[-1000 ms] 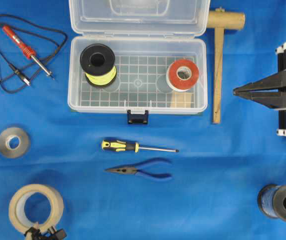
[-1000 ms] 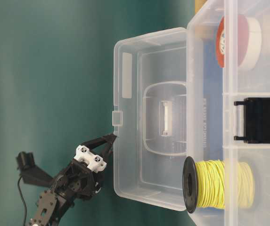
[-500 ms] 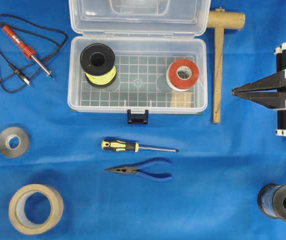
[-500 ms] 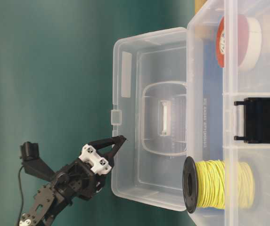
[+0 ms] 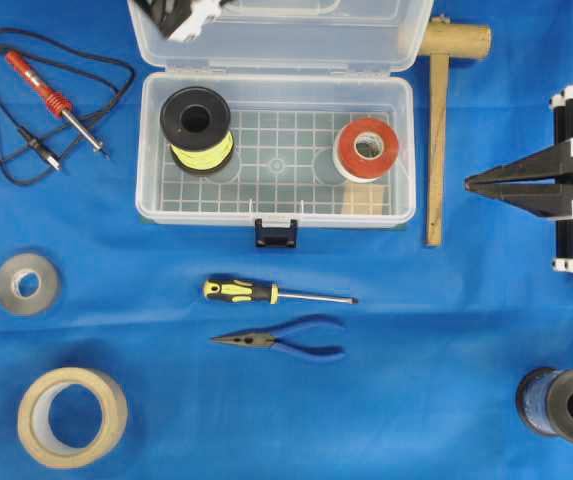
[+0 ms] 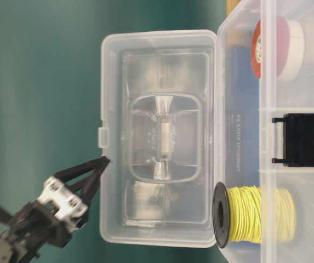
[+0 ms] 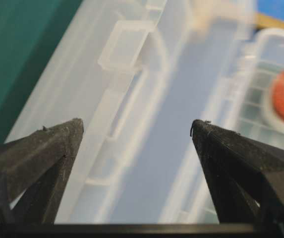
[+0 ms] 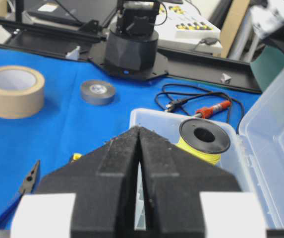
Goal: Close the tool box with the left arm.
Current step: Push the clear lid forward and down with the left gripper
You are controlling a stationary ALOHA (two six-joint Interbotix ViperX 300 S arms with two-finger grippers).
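The clear tool box (image 5: 146, 150) stands open at the table's back middle, with a yellow wire spool (image 5: 196, 128) and a red tape roll (image 5: 367, 150) inside and its dark blue latch (image 5: 276, 234) at the front. Its lid (image 5: 296, 45) is partly raised off the table (image 6: 157, 137). My left gripper (image 5: 176, 12) is open behind the lid's left part. Its fingertips (image 6: 99, 164) touch the lid's free edge, and most of the space between the fingers (image 7: 137, 126) is empty. My right gripper (image 5: 471, 182) is shut and empty, right of the box (image 8: 139, 130).
A wooden mallet (image 5: 436, 120) lies right of the box and a red soldering iron (image 5: 51, 95) left of it. A screwdriver (image 5: 266, 293) and pliers (image 5: 281, 342) lie in front. A grey tape roll (image 5: 26, 284), masking tape (image 5: 71, 417) and a blue wire spool (image 5: 564, 405) sit nearer.
The lid has swung up from lying back. My left gripper has moved up along the lid's edge and now shows at the top of the overhead view. The right arm has not moved.
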